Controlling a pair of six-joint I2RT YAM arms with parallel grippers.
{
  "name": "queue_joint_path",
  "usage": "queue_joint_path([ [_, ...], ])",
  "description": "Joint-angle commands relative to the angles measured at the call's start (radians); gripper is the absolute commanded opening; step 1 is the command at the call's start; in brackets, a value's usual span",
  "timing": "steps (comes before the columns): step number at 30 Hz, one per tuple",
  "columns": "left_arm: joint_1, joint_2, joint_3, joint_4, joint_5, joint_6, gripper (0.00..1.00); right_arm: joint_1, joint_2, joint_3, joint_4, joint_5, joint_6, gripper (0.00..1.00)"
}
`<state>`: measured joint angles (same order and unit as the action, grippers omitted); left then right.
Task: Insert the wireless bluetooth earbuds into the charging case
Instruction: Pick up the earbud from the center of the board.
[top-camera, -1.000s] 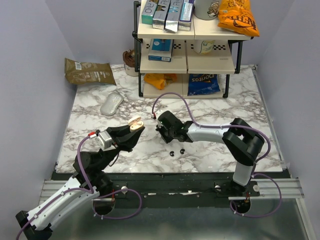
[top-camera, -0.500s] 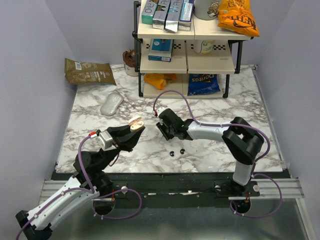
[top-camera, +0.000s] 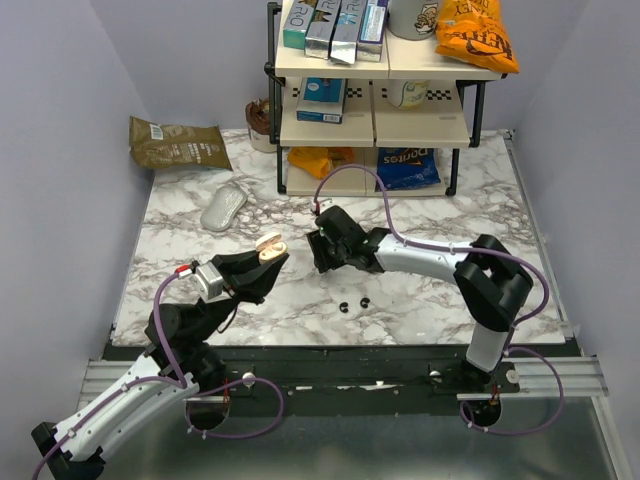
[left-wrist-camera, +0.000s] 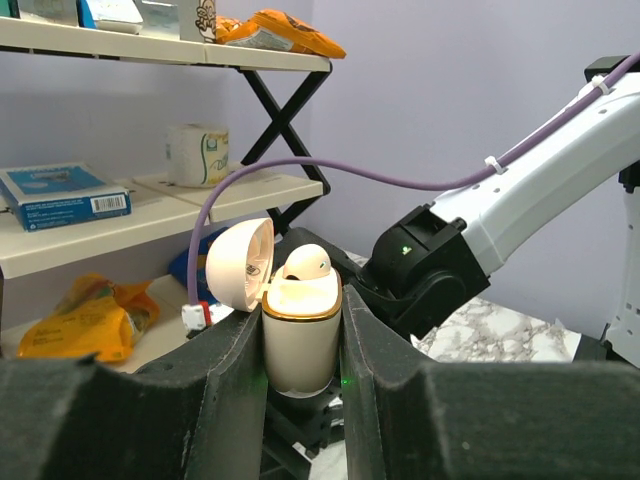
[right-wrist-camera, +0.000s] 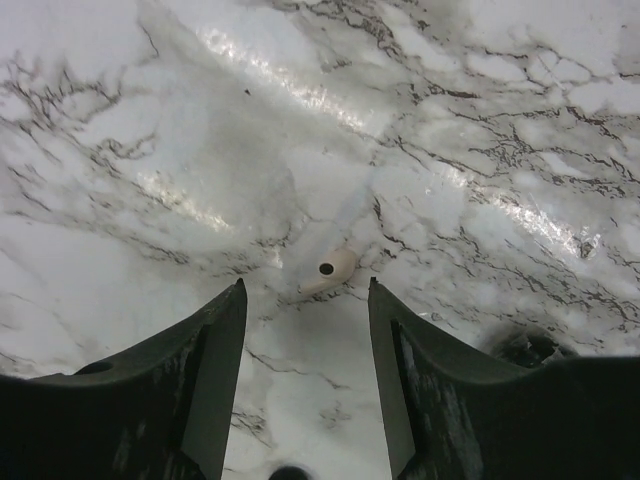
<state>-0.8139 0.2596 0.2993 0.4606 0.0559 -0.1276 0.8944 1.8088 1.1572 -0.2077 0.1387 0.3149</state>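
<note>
1. The left pincer (left-wrist-camera: 302, 322) is clenched on the cream charging case (left-wrist-camera: 300, 350), gripping its body upright between both fingers.
2. The case's lid (left-wrist-camera: 240, 266) is flipped open to one side. The seated earbud (left-wrist-camera: 304, 262), also cream, sits in the case with its head poking above the gold rim.
3. The right pincer (right-wrist-camera: 305, 286) is released, its jaws apart with nothing between them, pointing down at the marble bench (right-wrist-camera: 150, 120).
4. The loose earbud (right-wrist-camera: 332, 267) lies flat on the bench just beyond the right fingertips, in line with the gap and touching neither finger.
5. From above, the two pincers face each other, near but apart.
6. Two small black bits (top-camera: 345, 306) lie on the bench nearer the arm bases.
7. A shelf rack (top-camera: 375, 100) with boxes and snack bags stands at the far edge.
</note>
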Motion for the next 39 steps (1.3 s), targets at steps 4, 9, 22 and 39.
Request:
queue_joint_path([
  [4,-0.004,-0.010,0.021,-0.007,-0.013,-0.004,0.00,-0.015,0.061,0.047,-0.084,0.081,0.327,0.59],
  [9,-0.004,-0.008,0.024,-0.005,-0.010,-0.010,0.00,-0.025,0.081,0.044,-0.124,0.121,0.460,0.54],
  [22,-0.004,-0.010,0.024,-0.008,-0.005,-0.018,0.00,-0.046,0.132,0.058,-0.137,0.085,0.526,0.56],
  [39,-0.005,-0.008,0.023,-0.004,0.001,-0.021,0.00,-0.045,0.139,0.016,-0.147,0.065,0.426,0.33],
])
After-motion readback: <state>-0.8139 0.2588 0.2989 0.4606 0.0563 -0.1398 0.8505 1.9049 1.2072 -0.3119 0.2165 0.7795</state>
